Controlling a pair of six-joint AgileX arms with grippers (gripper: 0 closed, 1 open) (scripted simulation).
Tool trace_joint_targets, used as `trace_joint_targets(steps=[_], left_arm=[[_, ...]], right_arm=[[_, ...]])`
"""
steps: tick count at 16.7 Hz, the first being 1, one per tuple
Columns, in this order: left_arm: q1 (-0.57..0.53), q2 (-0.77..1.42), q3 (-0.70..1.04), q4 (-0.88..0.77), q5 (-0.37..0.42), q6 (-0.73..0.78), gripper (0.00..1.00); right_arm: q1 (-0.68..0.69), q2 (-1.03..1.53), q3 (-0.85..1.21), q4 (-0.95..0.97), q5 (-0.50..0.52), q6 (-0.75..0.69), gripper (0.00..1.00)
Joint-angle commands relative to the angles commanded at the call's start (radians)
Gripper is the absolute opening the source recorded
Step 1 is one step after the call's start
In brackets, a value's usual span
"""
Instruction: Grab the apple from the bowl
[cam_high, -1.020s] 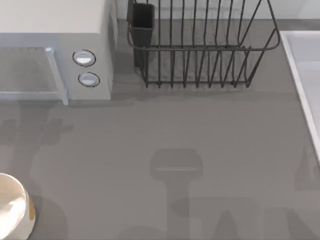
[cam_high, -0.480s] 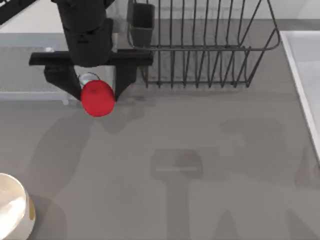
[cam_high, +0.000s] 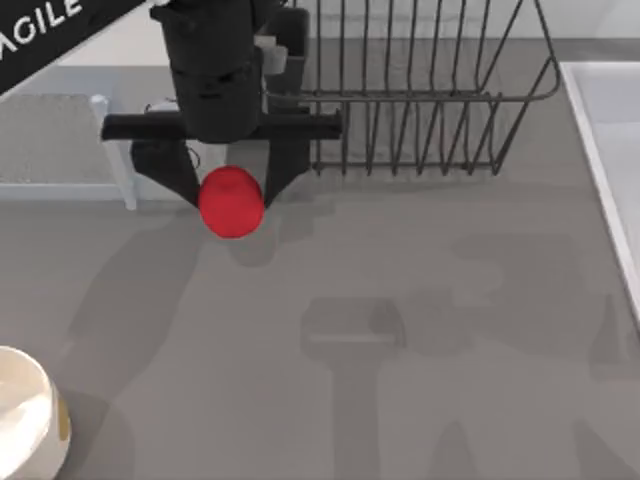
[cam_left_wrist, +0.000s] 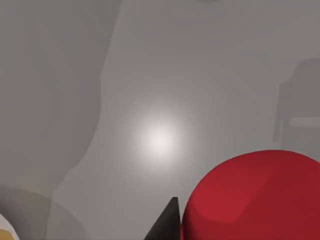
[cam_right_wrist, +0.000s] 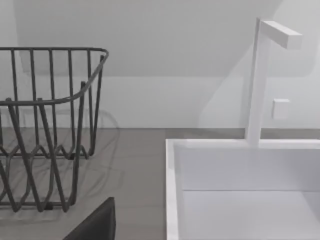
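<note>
**Red apple held, away from bowl**

Left gripper (cam_high: 232, 190) at upper left of top view, clamped on small smooth bright-red apple (cam_high: 231, 202), beside dark wire rack (cam_high: 420, 100). Round cream-white glossy bowl (cam_high: 28, 418) at lower left corner, well apart from apple.

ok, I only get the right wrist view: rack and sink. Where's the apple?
Observer: Top view has the apple clamped in the left pincer, just in front of the microwave.
Operator: And the bowl?
Observer: The bowl sits at the top view's lower left corner, well apart from the apple.
Operator: Apple resting on the table?
Observer: It looks lifted: its shadow falls offset on the table.
</note>
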Motion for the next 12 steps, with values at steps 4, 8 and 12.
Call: trace_joint_targets(steps=[4,8,12], left_arm=[[0.000,0.009,-0.106,0.112,0.000,0.001,0.00],[0.000,0.025,-0.287,0.325,-0.001,0.001,0.00],[0.000,0.035,-0.380,0.420,-0.001,0.001,0.00]], right_arm=[[0.000,0.000,0.000,0.000,0.000,0.000,1.00],[0.000,0.000,0.000,0.000,0.000,0.000,1.00],[0.000,0.000,0.000,0.000,0.000,0.000,1.00]])
